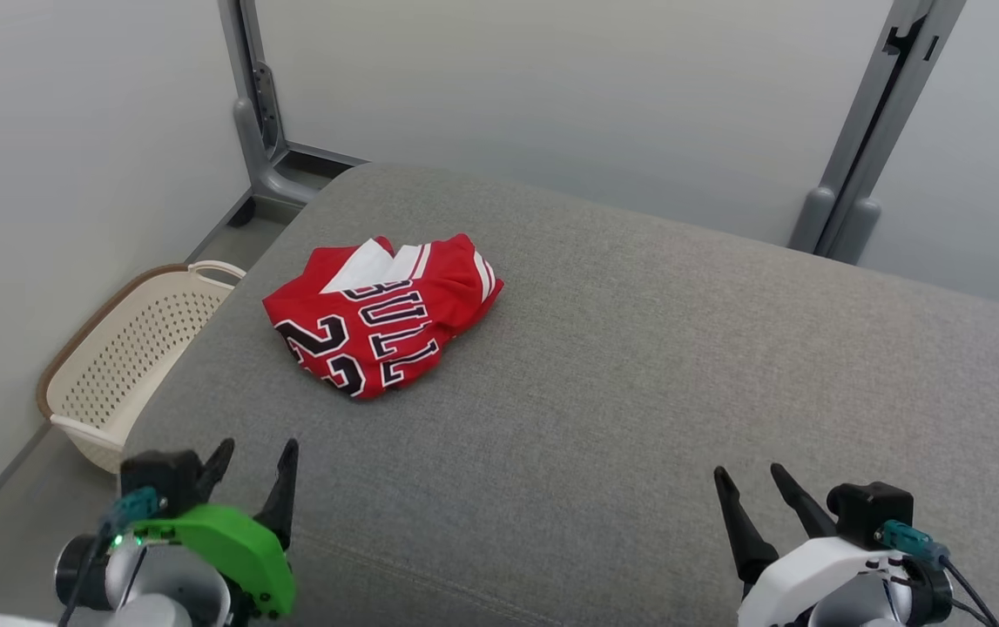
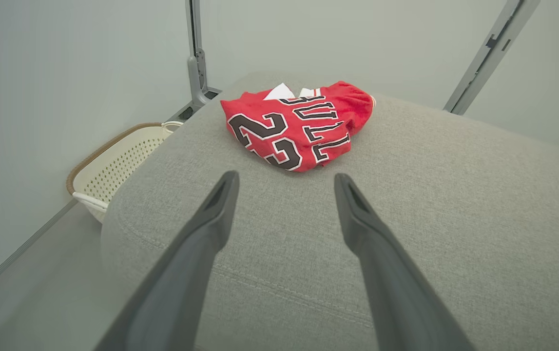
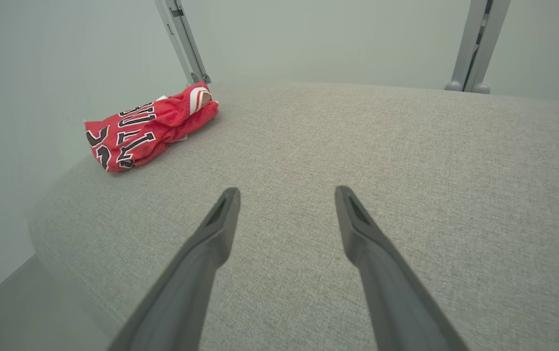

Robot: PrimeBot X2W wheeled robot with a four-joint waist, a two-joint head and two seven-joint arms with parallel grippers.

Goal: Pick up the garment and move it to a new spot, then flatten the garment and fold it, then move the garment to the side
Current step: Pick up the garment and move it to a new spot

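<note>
A: The red jersey lies bunched on the grey cushion, towards its far left, on the same side as the basket.
B: It looks soft, light and floppy. I'd pinch a raised fold at its near edge.
A: The left gripper and right gripper are both spread wide and empty, well short of it.
</note>
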